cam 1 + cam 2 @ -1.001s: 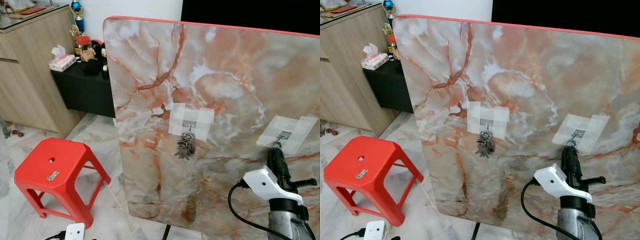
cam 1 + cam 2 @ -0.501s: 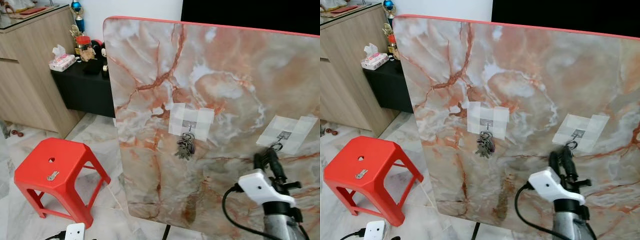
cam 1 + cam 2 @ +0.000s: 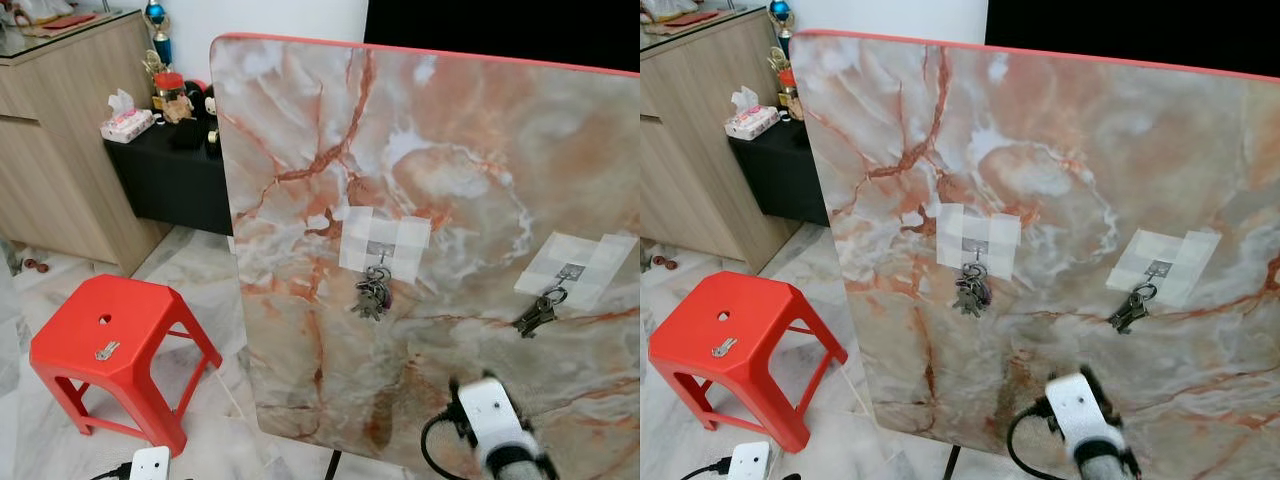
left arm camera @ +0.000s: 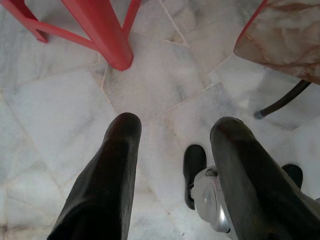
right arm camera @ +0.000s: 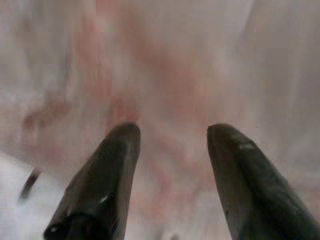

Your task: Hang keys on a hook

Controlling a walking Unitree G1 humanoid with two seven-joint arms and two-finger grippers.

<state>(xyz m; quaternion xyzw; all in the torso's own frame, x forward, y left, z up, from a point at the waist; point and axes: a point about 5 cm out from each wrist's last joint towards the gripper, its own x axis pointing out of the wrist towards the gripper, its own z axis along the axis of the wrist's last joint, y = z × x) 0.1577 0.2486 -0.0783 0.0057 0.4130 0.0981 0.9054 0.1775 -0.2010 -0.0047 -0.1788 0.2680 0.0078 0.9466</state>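
A dark set of keys (image 3: 537,313) hangs by its ring from the right hook (image 3: 571,270), which is taped to the upright marbled board (image 3: 470,170). A second bunch of keys (image 3: 371,296) hangs from the left taped hook (image 3: 379,247). My right arm (image 3: 495,428) is low, below the right keys and apart from them. Its gripper (image 5: 172,170) is open, facing the blurred marbled board (image 5: 165,70) with nothing between its fingers. My left gripper (image 4: 175,165) hangs open over the floor. A small bunch of keys lies on the red stool (image 3: 110,350).
The marbled board stands on edge on a pale tiled floor (image 3: 215,420). A wooden cabinet (image 3: 60,140) and a low black table (image 3: 165,165) with a tissue box and figurines stand at the back left. The white camera housing on my left arm shows by the stool.
My right gripper has let go of the dark keys, which now hang from the right hook. The arm has dropped down and away from the hook.
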